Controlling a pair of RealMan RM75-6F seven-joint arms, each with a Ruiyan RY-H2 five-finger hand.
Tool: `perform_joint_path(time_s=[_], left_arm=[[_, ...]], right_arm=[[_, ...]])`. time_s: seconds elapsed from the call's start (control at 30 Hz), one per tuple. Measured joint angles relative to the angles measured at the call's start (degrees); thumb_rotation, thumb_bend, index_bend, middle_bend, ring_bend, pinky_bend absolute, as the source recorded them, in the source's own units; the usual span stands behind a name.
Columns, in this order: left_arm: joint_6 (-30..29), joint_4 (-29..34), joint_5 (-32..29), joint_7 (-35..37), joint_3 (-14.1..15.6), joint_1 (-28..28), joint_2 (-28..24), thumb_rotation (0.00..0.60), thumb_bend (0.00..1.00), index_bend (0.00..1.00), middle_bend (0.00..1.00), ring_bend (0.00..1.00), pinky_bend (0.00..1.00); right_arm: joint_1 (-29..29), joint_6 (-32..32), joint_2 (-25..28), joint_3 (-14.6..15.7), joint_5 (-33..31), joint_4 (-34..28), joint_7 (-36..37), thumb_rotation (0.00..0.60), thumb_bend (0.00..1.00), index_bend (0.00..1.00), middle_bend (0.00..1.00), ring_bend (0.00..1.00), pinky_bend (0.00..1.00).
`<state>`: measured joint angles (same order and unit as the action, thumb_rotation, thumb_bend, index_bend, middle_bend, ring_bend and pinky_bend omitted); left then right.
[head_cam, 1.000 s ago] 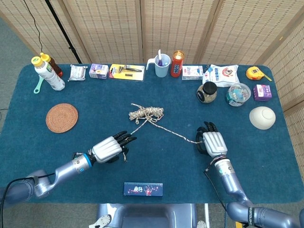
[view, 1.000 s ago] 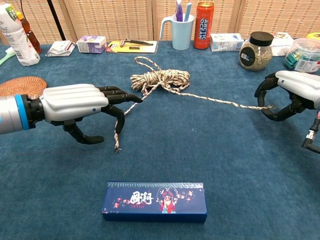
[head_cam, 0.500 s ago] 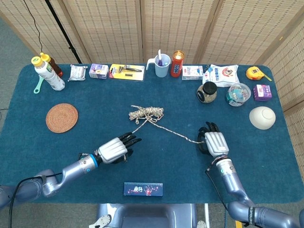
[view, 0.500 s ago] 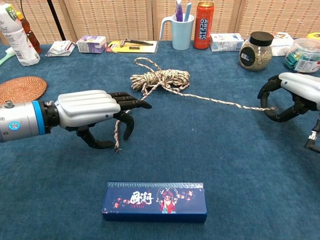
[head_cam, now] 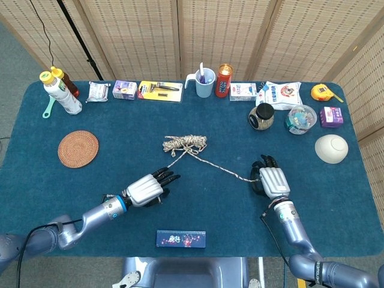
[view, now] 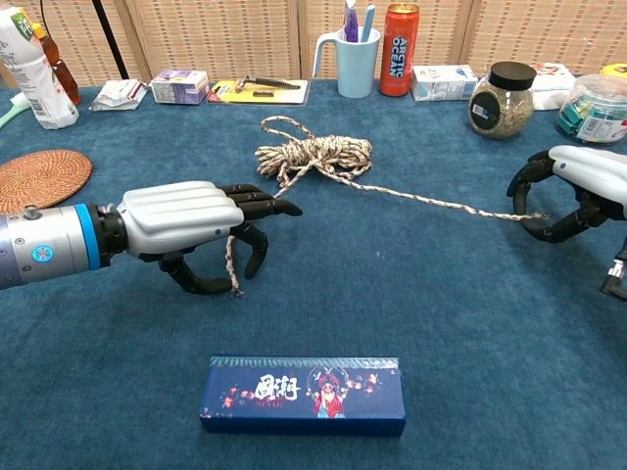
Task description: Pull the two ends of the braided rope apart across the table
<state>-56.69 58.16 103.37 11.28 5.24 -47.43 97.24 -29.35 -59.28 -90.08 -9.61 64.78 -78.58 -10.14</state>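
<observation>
The braided rope lies mid-table as a loose coil [head_cam: 186, 143] [view: 313, 155] with two strands leading out. One strand runs right, nearly straight, to my right hand [head_cam: 273, 179] [view: 586, 176], which pinches its end between thumb and fingers. The other strand runs toward the front left and ends under my left hand [head_cam: 144, 189] [view: 181, 220]. That hand's fingers and thumb curve around the rope end [view: 233, 279] with a gap still between them; the thumb tip touches the rope. In the head view the left hand hides this end.
A dark blue box [head_cam: 180, 238] [view: 304, 394] lies near the front edge, just ahead of my left hand. A woven coaster [head_cam: 78, 148] sits at the left, a white bowl [head_cam: 331, 148] at the right. Bottles, a cup [view: 358, 64], a can, a jar [view: 507, 98] and packets line the back edge.
My left hand slid right over the near rope end and its fingers curled further around it. My right hand drew slightly right with its rope end, straightening that strand.
</observation>
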Motion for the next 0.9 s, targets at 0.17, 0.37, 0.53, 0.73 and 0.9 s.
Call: perform_joint_path(time_s=[0.17,0.37,0.53,0.73,0.9], left_arm=[[0.1,-0.3,-0.6,-0.1,0.1,-0.2,0.4,0.600,0.35,0.51,0.00,0.00,0.00],[0.0,-0.4,-0.9,-0.1,0.4,-0.4,0.7,0.600,0.35,0.53,0.02,0.00,0.00],[-0.1,-0.5,-1.3,-0.1,0.5,-0.5,0.8,0.600,0.36,0.54,0.03,0.00,0.00],[-0.3,-0.6,-1.6,-0.1,0.8,-0.6,0.8,0.600,0.38,0.56,0.05,0.00,0.00],[-0.3,-0.7,-1.9,-0.2,1.0,-0.7,0.9,0.600,0.41,0.57,0.07,0.00,0.00]], right_arm=[[0.1,0.0,0.1,0.1,0.0,0.1,0.0,0.600,0.52,0.62,0.28,0.04,0.00],[0.2,0.1,0.1,0.1,-0.1,0.2,0.1,0.600,0.52,0.62,0.28,0.04,0.00],[0.2,0.2,0.1,0.1,-0.1,0.3,0.1,0.600,0.52,0.62,0.28,0.04,0.00],[0.3,0.3,0.1,0.1,-0.2,0.3,0.1,0.600,0.52,0.62,0.28,0.05,0.00],[0.4,0.3,0.1,0.1,-0.3,0.3,0.1,0.600,0.52,0.62,0.28,0.05,0.00]])
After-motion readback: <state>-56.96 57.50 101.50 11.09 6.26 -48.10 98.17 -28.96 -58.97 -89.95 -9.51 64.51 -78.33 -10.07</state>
